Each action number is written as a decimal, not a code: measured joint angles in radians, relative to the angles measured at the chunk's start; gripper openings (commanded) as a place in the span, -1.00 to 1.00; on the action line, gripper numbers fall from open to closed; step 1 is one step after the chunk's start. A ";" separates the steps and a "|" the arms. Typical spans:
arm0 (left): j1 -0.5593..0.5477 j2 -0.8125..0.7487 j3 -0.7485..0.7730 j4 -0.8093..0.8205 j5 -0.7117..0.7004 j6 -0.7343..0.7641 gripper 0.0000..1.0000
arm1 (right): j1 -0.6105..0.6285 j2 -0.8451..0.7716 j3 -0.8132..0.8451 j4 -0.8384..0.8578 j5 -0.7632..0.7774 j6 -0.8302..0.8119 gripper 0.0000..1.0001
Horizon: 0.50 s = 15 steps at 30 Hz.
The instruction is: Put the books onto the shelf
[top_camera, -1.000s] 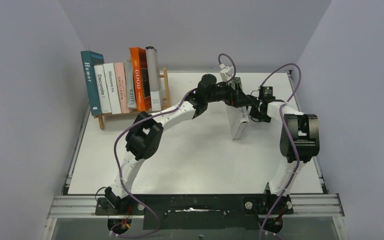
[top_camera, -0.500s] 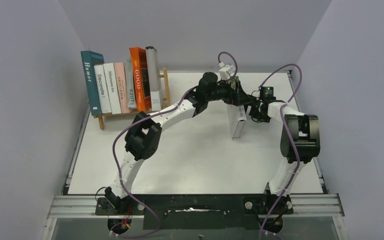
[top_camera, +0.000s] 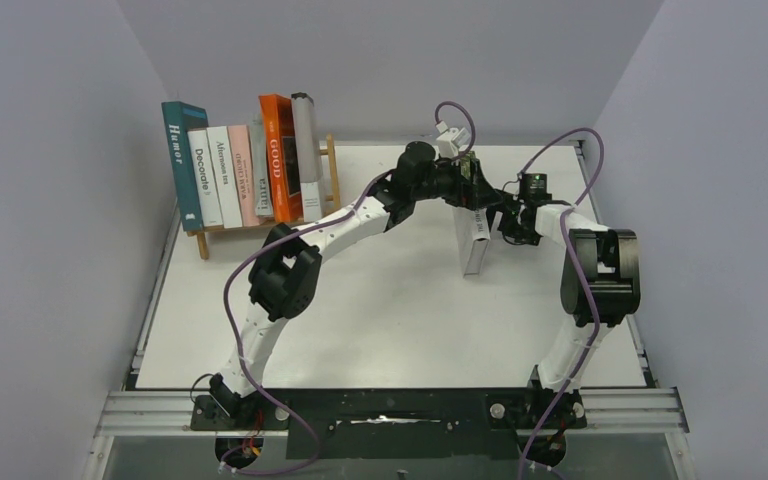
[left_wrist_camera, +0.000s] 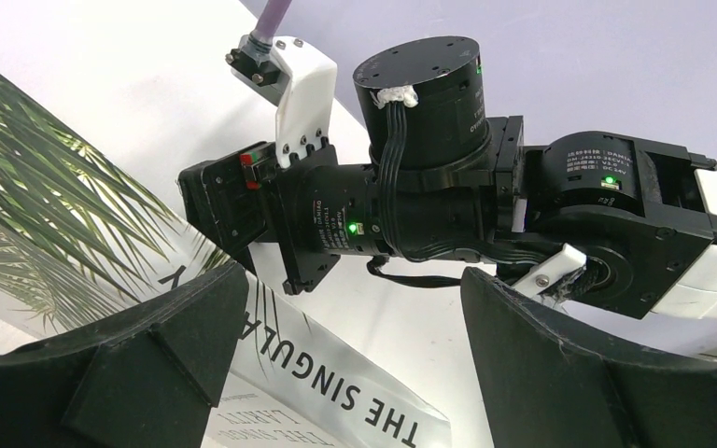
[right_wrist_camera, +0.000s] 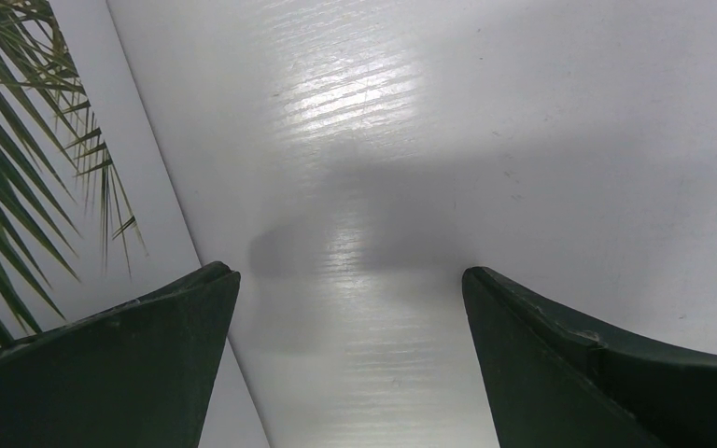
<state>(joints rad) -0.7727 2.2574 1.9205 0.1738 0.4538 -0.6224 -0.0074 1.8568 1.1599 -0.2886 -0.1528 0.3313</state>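
The palm-leaf book (top_camera: 475, 248) stands upright on the surface (top_camera: 380, 310). Beside the book, the left pincer (left_wrist_camera: 352, 280) and right pincer (right_wrist_camera: 350, 275) both gape wide, gripping nothing.

you can count seven books (top_camera: 278, 160) standing on the one shelf (top_camera: 332, 178) in the upper left of the frame, one palm-leaf book (top_camera: 474, 254) right of centre, and two arms (top_camera: 285, 282).

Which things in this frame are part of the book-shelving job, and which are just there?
Part of the job: the shelf; the row of books on it; the palm-leaf book on the table; the open left gripper and right gripper beside it.
Just there: purple cables; metal rail at the near edge.
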 measured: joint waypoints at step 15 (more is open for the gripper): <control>0.004 -0.006 0.000 -0.016 -0.006 0.004 0.73 | -0.019 -0.002 0.000 -0.023 0.054 0.029 0.96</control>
<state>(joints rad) -0.7685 2.2517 1.9205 0.1581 0.4477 -0.6186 -0.0269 1.8549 1.1599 -0.3111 -0.0986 0.3599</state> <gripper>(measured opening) 0.862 0.978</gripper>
